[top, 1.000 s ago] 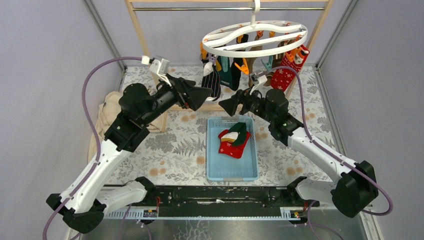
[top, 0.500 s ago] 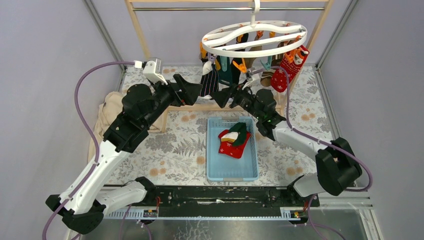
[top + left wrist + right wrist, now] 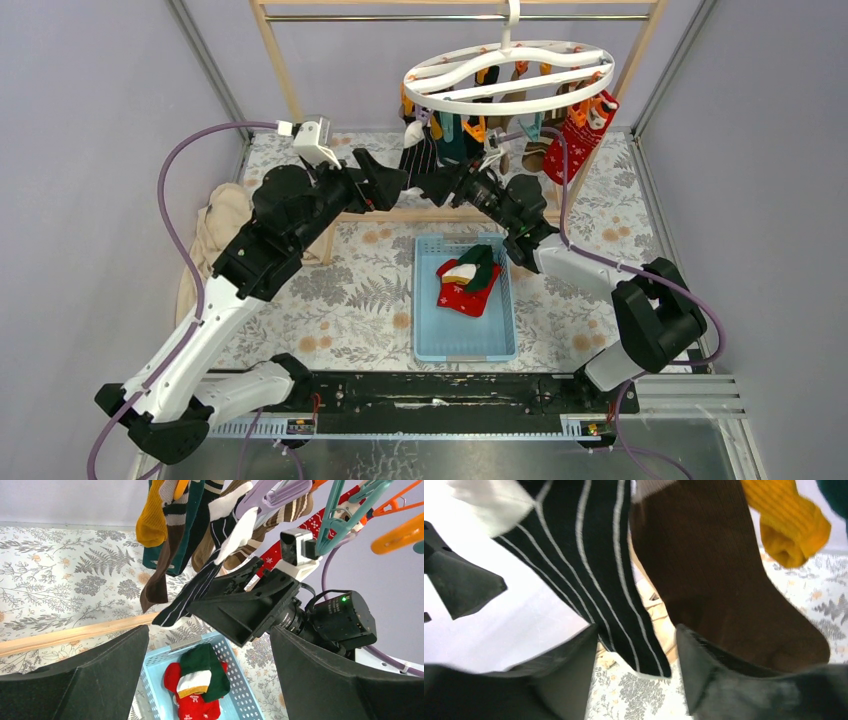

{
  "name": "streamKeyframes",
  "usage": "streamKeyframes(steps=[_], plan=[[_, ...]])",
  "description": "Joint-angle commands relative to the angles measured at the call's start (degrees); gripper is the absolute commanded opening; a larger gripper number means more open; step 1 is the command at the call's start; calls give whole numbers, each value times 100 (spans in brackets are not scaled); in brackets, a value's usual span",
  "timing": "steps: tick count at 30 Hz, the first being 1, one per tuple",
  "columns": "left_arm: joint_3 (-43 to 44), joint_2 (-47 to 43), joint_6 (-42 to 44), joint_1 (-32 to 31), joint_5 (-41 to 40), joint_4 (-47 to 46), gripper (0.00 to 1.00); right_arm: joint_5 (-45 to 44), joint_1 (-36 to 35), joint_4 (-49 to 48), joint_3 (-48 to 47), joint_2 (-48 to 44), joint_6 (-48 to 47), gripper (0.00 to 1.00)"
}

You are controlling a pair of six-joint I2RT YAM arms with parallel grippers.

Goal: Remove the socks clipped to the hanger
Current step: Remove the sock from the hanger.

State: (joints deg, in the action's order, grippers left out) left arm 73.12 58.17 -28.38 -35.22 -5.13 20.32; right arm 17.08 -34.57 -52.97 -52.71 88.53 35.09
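Note:
The white round hanger [image 3: 510, 75] hangs from the wooden rack with several socks clipped under it. A black-and-white striped sock [image 3: 424, 165] hangs at its left side. My right gripper [image 3: 436, 186] is at the toe of this striped sock [image 3: 594, 575]. The toe lies between the open fingers of my right gripper [image 3: 634, 670], with gaps on both sides. A brown sock [image 3: 719, 580] and a mustard sock [image 3: 789, 530] hang just beside it. My left gripper [image 3: 395, 180] stands wide open and holds nothing, just left of the striped sock [image 3: 200, 587].
A light blue basket [image 3: 418, 300] below holds a red and a green sock [image 3: 468, 280]. A red patterned sock [image 3: 578, 135] hangs at the hanger's right. The wooden rack [image 3: 275, 50] has a low bar behind the arms. A beige cloth [image 3: 215, 225] lies at the left.
My right gripper has reached left and up to the striped sock's toe, and its jaws have narrowed somewhat. The left gripper has drawn a little back from the socks.

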Motion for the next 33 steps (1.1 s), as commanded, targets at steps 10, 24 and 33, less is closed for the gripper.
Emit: streamKeyframes(steps=[10, 24, 33], plan=[[444, 271, 26, -19, 446, -384, 99, 436, -6, 147, -522, -328, 11, 5], [1046, 862, 696, -18, 301, -1242, 99, 573, 0, 849, -427, -774, -142, 0], [759, 812, 1129, -17, -155, -1739, 99, 1029, -4, 1151, -368, -981, -63, 0]])
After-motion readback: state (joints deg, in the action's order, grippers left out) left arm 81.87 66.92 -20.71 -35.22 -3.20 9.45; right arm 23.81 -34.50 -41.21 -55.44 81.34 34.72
